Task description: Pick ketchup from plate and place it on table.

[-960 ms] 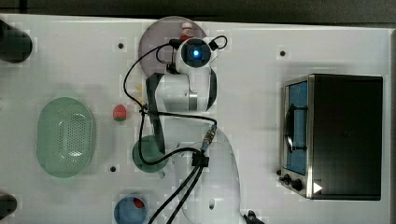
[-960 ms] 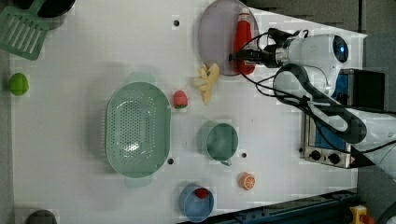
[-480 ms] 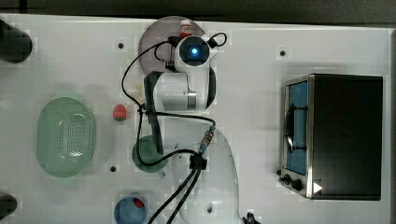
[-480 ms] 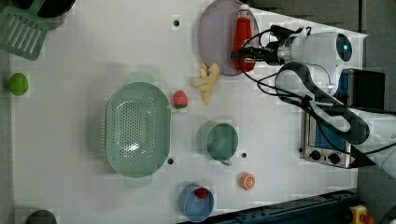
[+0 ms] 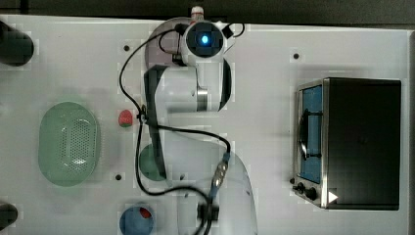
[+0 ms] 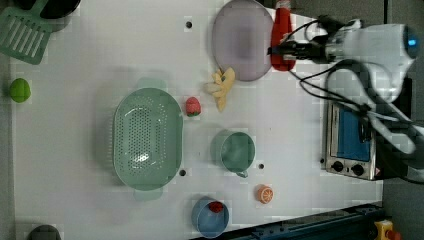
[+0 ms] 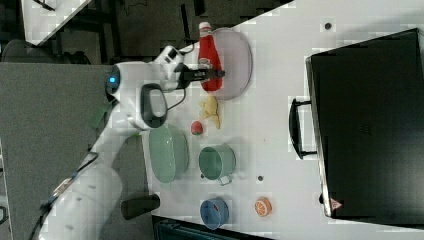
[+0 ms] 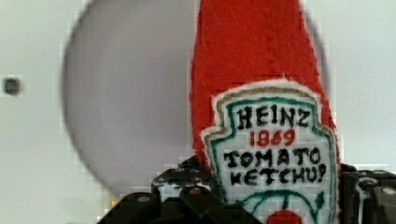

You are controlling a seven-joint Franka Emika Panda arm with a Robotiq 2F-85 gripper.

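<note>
The gripper (image 6: 281, 50) is pinching the ketchup (image 6: 281, 35) across its lower body, near the label, with one finger on each side of the soft red bottle. In the wrist view the label of the ketchup (image 8: 273, 140) stands right between the dark fingers (image 8: 182, 186), which fits a grip low on the body — probably chosen because the bottle is widest and firmest there, and the narrow neck would slip.

All places here are given from the plate (image 6: 240, 40). In the left view the ketchup lies over the rim of the plate on the side toward the arm, with its white cap pointing past the far table edge. In the right view the ketchup (image 7: 209, 60) also overlaps the plate (image 7: 240, 55) at the rim near the arm. The bottle is lifted clear of the plate.

My judgement: the grasp is made, and the carrying is not yet done. The yellow toy (image 6: 222, 87) lies just beside the plate.
</note>
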